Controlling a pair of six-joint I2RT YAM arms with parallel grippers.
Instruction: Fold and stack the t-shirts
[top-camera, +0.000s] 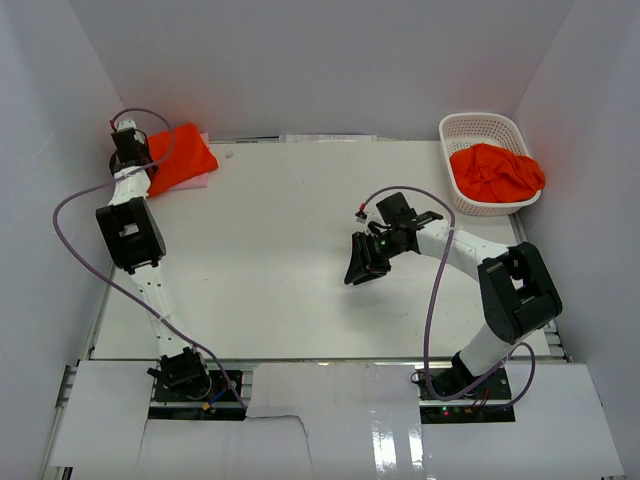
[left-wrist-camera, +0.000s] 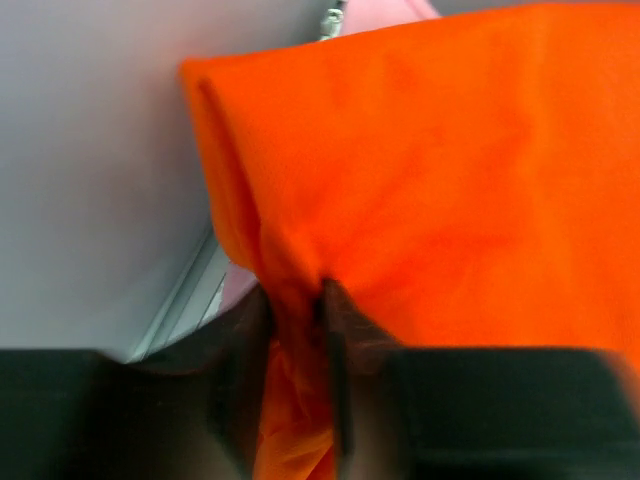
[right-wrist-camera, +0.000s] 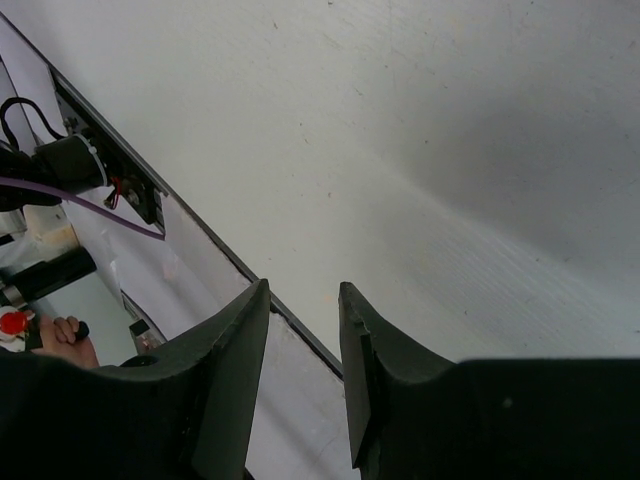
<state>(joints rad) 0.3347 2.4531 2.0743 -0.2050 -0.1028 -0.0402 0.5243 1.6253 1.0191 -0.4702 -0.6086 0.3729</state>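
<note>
While left pincer (left-wrist-camera: 297, 295) is letting go of the orange t-shirt (left-wrist-camera: 450, 180), right pincer (right-wrist-camera: 303, 292) gapes empty, clear of the basket (top-camera: 480, 122).

The white surface (top-camera: 300, 250) carries a light pink t-shirt (top-camera: 196, 184) lying flat at its far left corner, with a folded orange-red t-shirt (top-camera: 182, 155) on top of it. A white lattice basket (top-camera: 480, 127) stands at the far right corner, holding crumpled orange-red t-shirts (top-camera: 497, 172).

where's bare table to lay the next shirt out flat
Free: the middle of the table, between the left arm and the right pincer, and the far strip between the orange t-shirt and the basket. Crowded: far-left corner, left pincer on that t-shirt; right side, under the right arm.
</note>
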